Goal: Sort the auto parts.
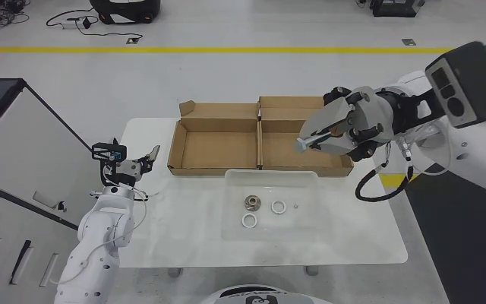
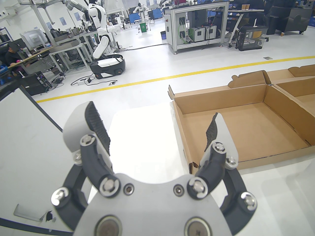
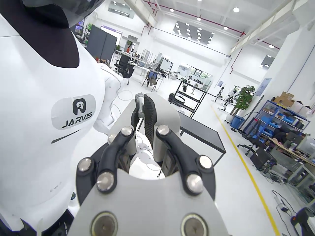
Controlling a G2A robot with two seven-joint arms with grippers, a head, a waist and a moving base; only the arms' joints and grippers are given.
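Bench (image 1: 190, 228) white; at centre, clear tray (image 1: 269, 176) holds metal hub (image 1: 251, 202), white rings (image 1: 279, 206). Left gripper (image 2: 152, 110) at 9 o'clock, fingers apart. Right gripper (image 3: 142, 99) over right cardboard box (image 1: 277, 152), fingers clamped on bolt (image 3: 140, 106); wrist view reveals threads, top view axis 8-to-2 o'clock. Yellow floor line (image 1: 228, 49) beyond.

Two boxes stand side by side, touching, along the far part of the tabletop (image 1: 182, 228): left box (image 1: 216, 150), right box (image 1: 282, 156). A tray (image 1: 269, 174) lies just before them, holding a hub (image 1: 251, 202), one ring (image 1: 279, 206) to its right, another ring (image 1: 249, 221) before it. The right hand (image 1: 304, 143), gripping a bolt (image 3: 140, 105), hangs over the right box.
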